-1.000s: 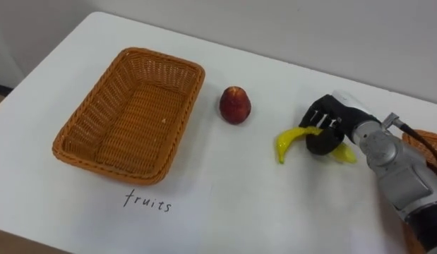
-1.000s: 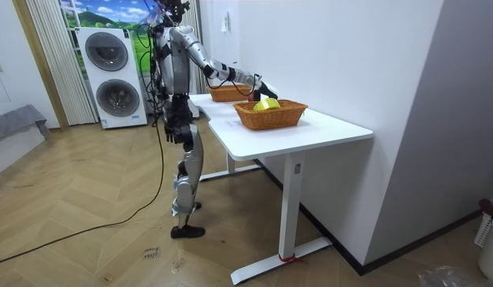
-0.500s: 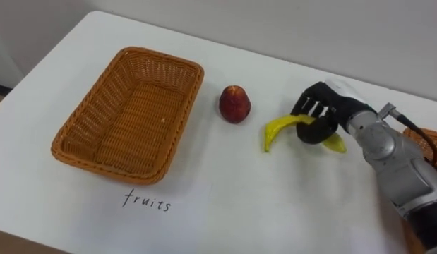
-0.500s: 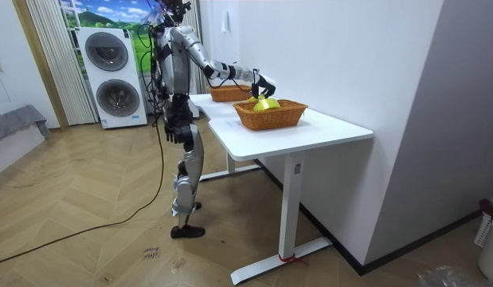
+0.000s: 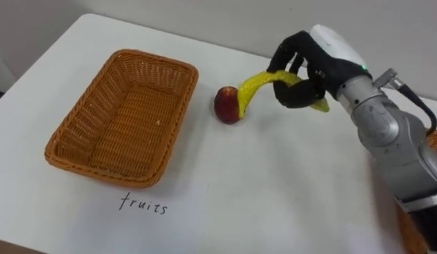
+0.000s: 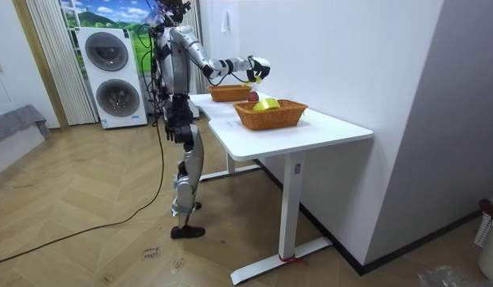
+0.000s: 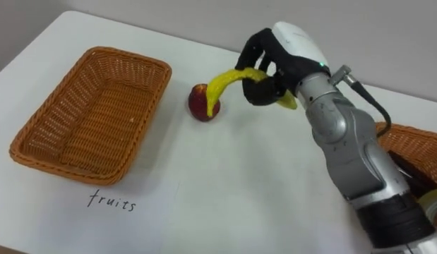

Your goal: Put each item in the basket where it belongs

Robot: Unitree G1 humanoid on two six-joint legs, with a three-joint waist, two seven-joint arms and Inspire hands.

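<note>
I hold the curved yellow banana in my right hand; its long end points left, over the red apple, toward the brown wicker basket.

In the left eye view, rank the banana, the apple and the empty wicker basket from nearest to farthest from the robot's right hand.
1. Banana: gripped in the right hand, its free end hanging to the left.
2. Apple: on the table, left of the hand, by the banana's tip.
3. Wicker basket: farthest left.
</note>
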